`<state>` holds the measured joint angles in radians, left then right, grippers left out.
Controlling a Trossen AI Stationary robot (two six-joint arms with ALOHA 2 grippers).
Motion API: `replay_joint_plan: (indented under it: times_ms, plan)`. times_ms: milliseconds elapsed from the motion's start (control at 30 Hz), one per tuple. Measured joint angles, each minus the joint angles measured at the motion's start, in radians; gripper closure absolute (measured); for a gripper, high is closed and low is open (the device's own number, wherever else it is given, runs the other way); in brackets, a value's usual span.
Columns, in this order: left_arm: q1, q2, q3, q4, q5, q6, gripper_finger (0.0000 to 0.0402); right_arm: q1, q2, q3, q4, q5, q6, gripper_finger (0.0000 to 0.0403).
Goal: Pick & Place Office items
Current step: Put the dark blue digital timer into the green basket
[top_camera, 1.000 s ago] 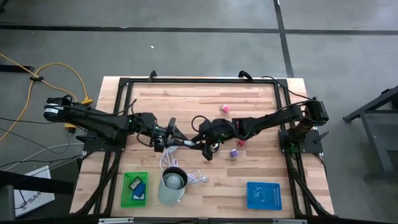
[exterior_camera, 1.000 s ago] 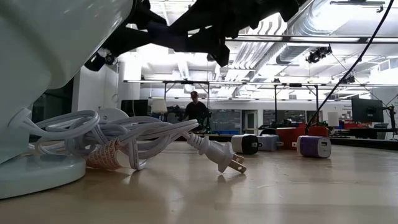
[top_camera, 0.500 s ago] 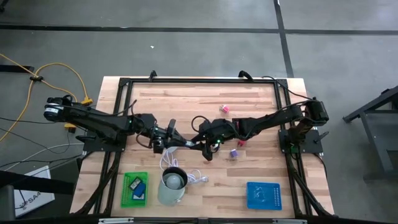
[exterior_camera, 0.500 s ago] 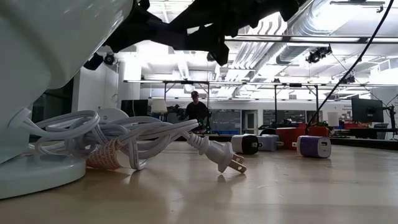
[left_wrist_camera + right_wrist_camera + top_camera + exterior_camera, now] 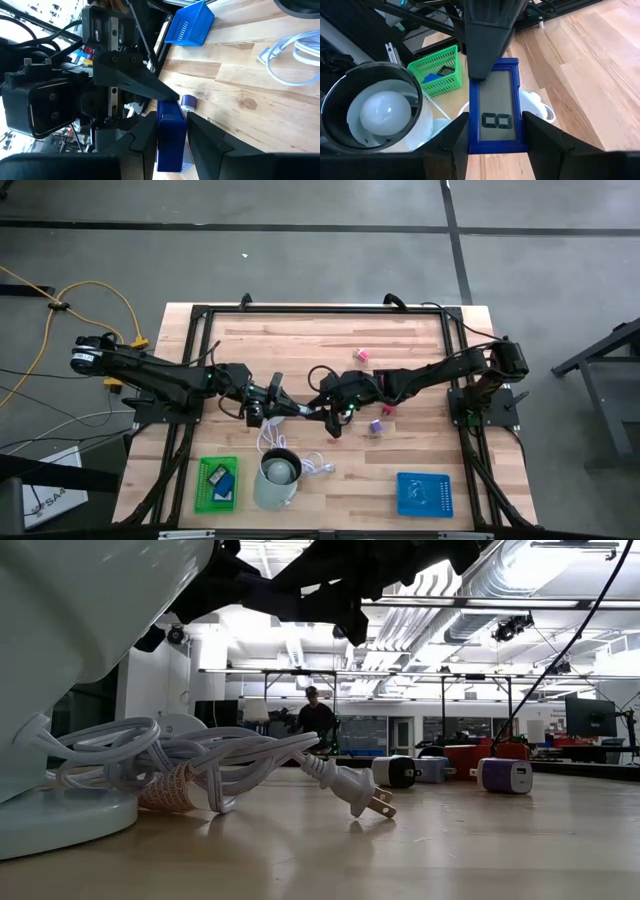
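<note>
Wooden slats make up the table [image 5: 300, 340], which stands on a grey floor inside a black frame. Above its middle a flat blue piece with a grey display [image 5: 496, 111] is gripped from both ends: the right gripper [image 5: 495, 142] clamps its sides between both fingers, and the left gripper [image 5: 170, 145] is closed on its edge from the opposite side. Both arms stretch inward nearly level, meeting between the frame's sides, left gripper [image 5: 283, 406] just left of right gripper [image 5: 333, 418].

Loose on the table to the right lie a pink piece [image 5: 362, 355] toward the far edge, a red one [image 5: 386, 409] and a purple one [image 5: 376, 425] close to the right arm.

Along the near edge sit two trays: a green tray [image 5: 217, 484] on the left holding a blue item and a dark one, and a blue tray [image 5: 424, 493] on the right. Between them, nearer the green one, stands a pale lamp [image 5: 277, 477] with a white coiled cable [image 5: 190, 765] beside it.
</note>
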<state>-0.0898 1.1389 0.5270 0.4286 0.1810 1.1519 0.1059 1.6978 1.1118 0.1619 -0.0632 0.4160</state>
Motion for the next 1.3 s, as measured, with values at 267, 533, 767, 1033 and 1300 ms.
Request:
replay_joint_plan:
  times_ms: [267, 533, 767, 1033, 1300]
  plan:
    - [0.000, 0.000, 0.000, 0.000, 0.000, 0.000, 0.0306, 0.000, 0.000, 0.000, 0.000, 0.000, 0.002, 0.0255]
    - [0.000, 0.000, 0.000, -0.001, 0.001, 0.002, 0.0341, 0.000, 0.000, 0.000, 0.004, -0.022, 0.007, 0.0255]
    - [0.000, 0.000, 0.000, -0.001, 0.001, 0.002, 0.0333, 0.000, 0.000, 0.000, 0.006, -0.022, 0.007, 0.0254]
    - [0.000, 0.000, 0.000, -0.001, 0.001, 0.002, 0.0337, 0.000, 0.000, 0.000, 0.006, -0.027, 0.007, 0.0254]
    - [0.000, 0.000, 0.000, 0.000, 0.002, -0.001, 0.0338, -0.002, 0.000, 0.000, 0.008, -0.051, 0.026, 0.0254]
